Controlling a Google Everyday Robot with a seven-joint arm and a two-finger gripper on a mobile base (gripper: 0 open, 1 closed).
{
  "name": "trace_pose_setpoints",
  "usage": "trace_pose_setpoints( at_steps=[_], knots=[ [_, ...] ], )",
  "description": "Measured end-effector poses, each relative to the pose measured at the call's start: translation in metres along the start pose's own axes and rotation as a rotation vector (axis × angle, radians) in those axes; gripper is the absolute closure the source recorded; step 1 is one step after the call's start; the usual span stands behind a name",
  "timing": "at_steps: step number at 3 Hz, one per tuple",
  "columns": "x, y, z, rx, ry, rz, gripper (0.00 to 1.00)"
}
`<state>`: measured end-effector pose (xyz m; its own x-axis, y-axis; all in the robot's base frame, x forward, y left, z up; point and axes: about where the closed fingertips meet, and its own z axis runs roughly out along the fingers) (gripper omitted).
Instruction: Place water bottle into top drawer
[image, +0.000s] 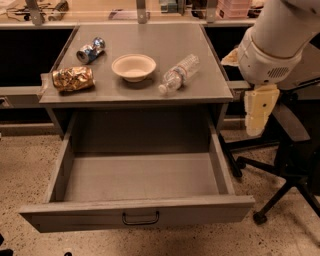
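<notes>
The water bottle (179, 74) is lying on its side on the desk (150, 35), just right of the bowl (133, 66). Its long axis is running diagonally, white cap pointing near-left and base far-right. The top drawer (135, 216) is standing pulled out below. The tool (256, 125) is hanging beyond the desk's right edge, well apart from the bottle; whether its fingers are apart or together, I cannot tell.

Clear water bottle (179, 74) lying on the cabinet top (150, 40), grey top drawer (200, 212) standing open beneath it.
You are looking at the ribbed bottle resting on its side near the front right of the top, its white cap pointing toward the front edge. The wide, shallow drawer is sitting pulled well out, dark loop handle centred on its front. Your gripper (256, 125) is hanging off to the right, apart from both.
</notes>
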<state>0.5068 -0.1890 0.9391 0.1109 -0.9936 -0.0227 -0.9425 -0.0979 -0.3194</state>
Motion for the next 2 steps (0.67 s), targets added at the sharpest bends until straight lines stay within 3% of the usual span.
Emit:
trace_pose_setpoints(
  at_steps=[1, 2],
  knots=[
    [-0.004, -0.012, -0.002, 0.019, 0.04, -0.125, 0.0],
    [-0.013, -0.061, -0.004, 0.092, 0.059, -0.323, 0.0]
  ],
)
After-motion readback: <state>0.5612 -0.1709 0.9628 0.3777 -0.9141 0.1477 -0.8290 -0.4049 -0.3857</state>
